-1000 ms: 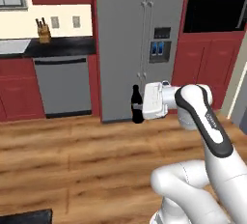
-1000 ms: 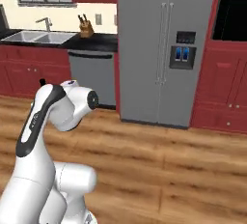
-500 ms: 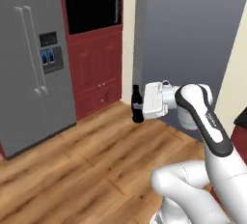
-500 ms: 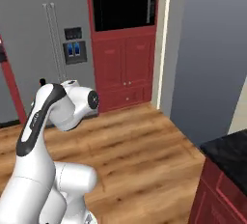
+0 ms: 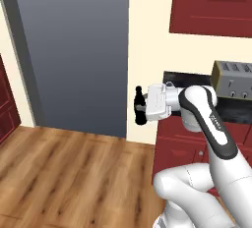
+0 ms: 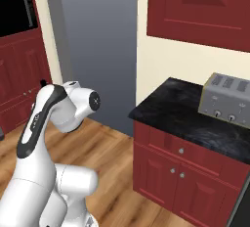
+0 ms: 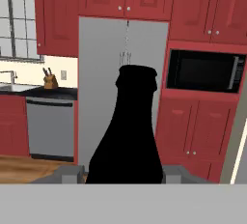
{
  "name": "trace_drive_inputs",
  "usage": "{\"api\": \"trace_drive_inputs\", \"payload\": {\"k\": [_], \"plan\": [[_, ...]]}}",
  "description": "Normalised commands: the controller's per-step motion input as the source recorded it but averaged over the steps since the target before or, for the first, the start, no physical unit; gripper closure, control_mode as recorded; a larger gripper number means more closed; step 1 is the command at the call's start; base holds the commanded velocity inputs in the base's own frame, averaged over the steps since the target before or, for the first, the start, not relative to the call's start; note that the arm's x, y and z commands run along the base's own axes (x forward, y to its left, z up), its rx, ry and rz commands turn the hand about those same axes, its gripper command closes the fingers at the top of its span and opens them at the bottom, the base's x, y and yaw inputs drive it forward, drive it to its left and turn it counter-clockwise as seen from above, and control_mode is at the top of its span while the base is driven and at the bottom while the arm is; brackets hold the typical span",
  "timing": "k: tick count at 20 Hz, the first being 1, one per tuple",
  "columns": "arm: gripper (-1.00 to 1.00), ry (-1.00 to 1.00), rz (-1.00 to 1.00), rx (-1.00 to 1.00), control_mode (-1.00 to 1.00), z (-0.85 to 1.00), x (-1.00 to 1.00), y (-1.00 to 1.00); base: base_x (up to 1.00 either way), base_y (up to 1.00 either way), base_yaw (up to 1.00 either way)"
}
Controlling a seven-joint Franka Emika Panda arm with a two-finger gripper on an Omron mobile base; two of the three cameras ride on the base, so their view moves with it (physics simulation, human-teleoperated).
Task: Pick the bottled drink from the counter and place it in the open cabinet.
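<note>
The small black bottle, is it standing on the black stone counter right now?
No, the small black bottle is held in the gripper, above the wooden floor.

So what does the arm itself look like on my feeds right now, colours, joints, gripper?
The arm is glossy white with rounded, bulbous links and a dark grey-black band along the link, which carries small pale lettering too small to read. A round black joint cap with a small mark shows in the right base view. The gripper has a boxy white body and dark fingers. No loose cables are visible.
</note>
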Motion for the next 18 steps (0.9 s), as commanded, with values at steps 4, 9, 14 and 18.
{"api": "trace_drive_inputs", "payload": {"k": [4,9,14,18], "plan": [[1.00,0.00,0.00,0.00,1.00,0.00,0.00,0.00,-0.06,0.00,-0.85],[1.00,0.00,0.00,0.00,1.00,0.00,0.00,0.00,-0.02,0.00,-0.54],[1.00,0.00,0.00,0.00,1.00,0.00,0.00,0.00,0.00,-0.06,-0.01],[1.00,0.00,0.00,0.00,1.00,0.00,0.00,0.00,0.01,-0.64,0.00]]}}
